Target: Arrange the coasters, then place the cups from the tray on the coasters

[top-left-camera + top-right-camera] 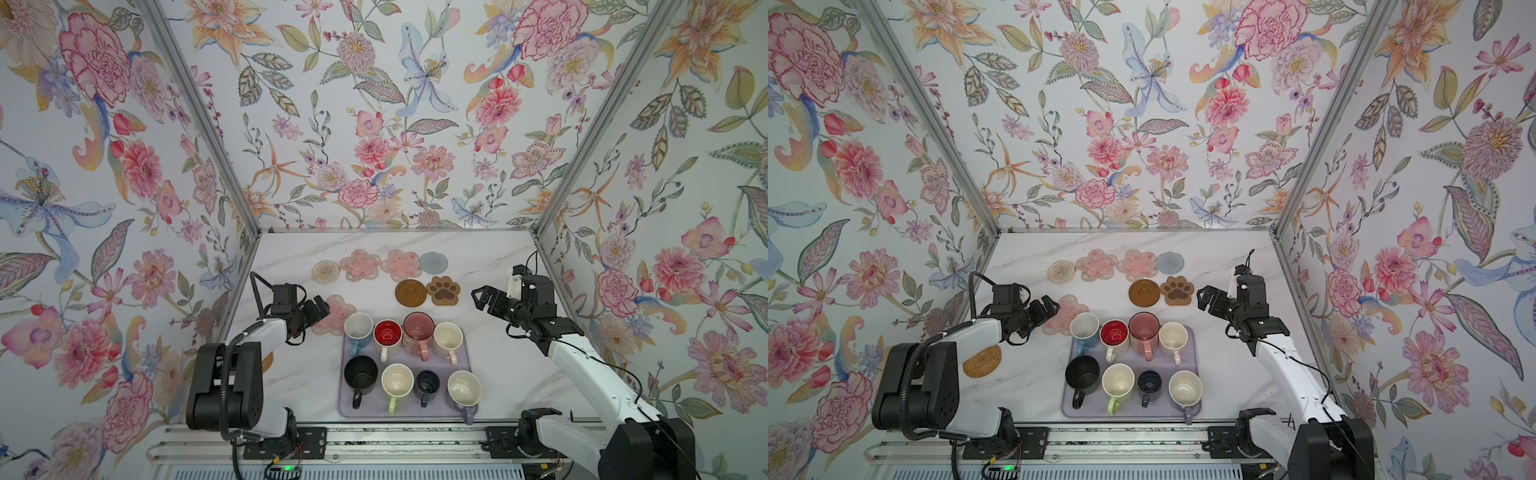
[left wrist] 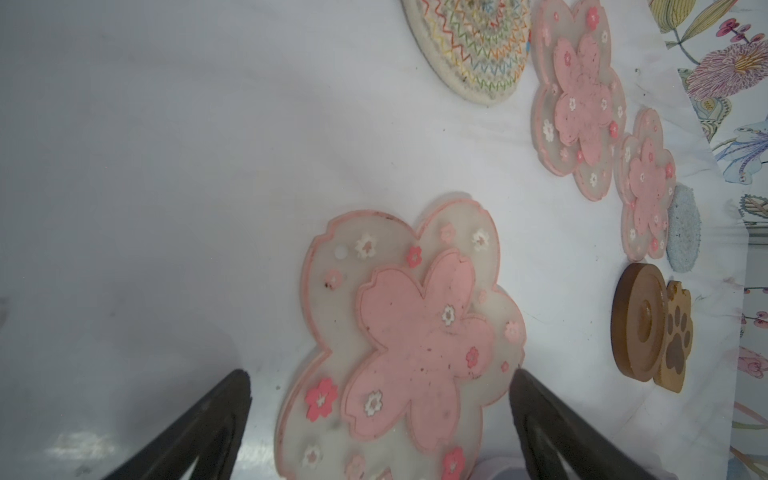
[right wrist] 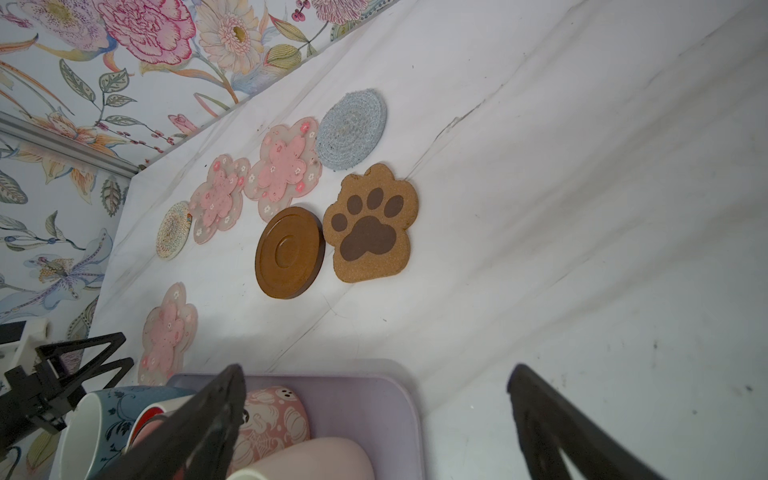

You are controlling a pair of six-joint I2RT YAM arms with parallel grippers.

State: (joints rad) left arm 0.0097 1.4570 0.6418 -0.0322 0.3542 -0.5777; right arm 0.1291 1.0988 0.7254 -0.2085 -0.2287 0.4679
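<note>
My left gripper (image 1: 322, 308) (image 2: 380, 382) is open low over a pink flower coaster (image 1: 340, 314) (image 2: 415, 332), which lies flat between its fingers beside the tray. My right gripper (image 1: 478, 300) (image 3: 376, 374) hangs open and empty above the tray's far right corner. At the back lie a beige woven coaster (image 1: 326, 271), two pink flower coasters (image 1: 360, 264), a grey-blue round (image 1: 433, 262), a brown disc (image 1: 411, 291) and a paw-print coaster (image 1: 444, 290). A tan woven coaster (image 1: 982, 361) lies near the left arm. The lavender tray (image 1: 415, 409) holds several cups, among them light blue (image 1: 358, 326) and black (image 1: 360, 372).
Floral walls close in the marble table on three sides, with metal posts at the back corners. A rail with both arm bases (image 1: 374, 446) runs along the front edge. The pink floral cup (image 3: 270, 415) stands in the tray's back row.
</note>
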